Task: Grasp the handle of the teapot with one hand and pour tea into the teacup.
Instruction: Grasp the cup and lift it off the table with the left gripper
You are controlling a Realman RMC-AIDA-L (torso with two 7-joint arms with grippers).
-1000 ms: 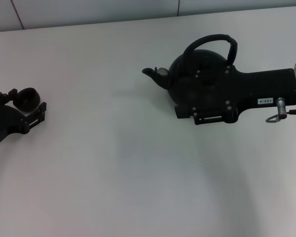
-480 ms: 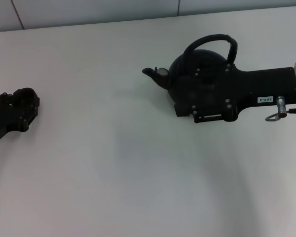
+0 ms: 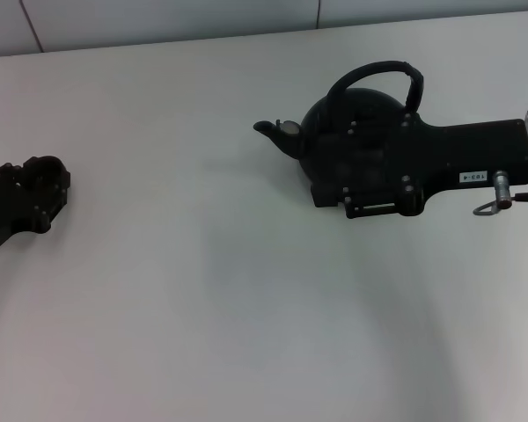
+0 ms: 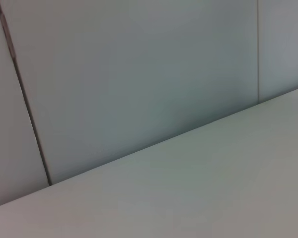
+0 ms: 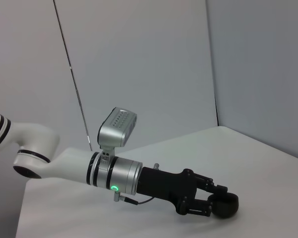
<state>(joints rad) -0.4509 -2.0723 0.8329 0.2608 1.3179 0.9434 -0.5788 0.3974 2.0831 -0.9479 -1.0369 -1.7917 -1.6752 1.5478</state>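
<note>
The matte-black teapot (image 3: 334, 123) stands on the white table at the back right, its spout (image 3: 268, 129) pointing left. Its arched handle (image 3: 378, 69) rises free above it. My right gripper (image 3: 352, 171) hangs over the pot's near side, below the handle, and covers much of the body. My left gripper (image 3: 42, 185) is at the table's left edge, shut around the small dark teacup (image 3: 46, 167). The right wrist view shows the left gripper (image 5: 216, 201) clamped on the teacup (image 5: 226, 206) low over the table. The left wrist view shows only table and wall.
The white table (image 3: 202, 290) stretches bare between the two arms. A panelled wall (image 3: 158, 18) runs along its back edge. The left arm's silver and white links (image 5: 89, 168) show in the right wrist view.
One second ago the left gripper was open around the teacup; it has since shut on it. The right gripper and teapot have hardly moved.
</note>
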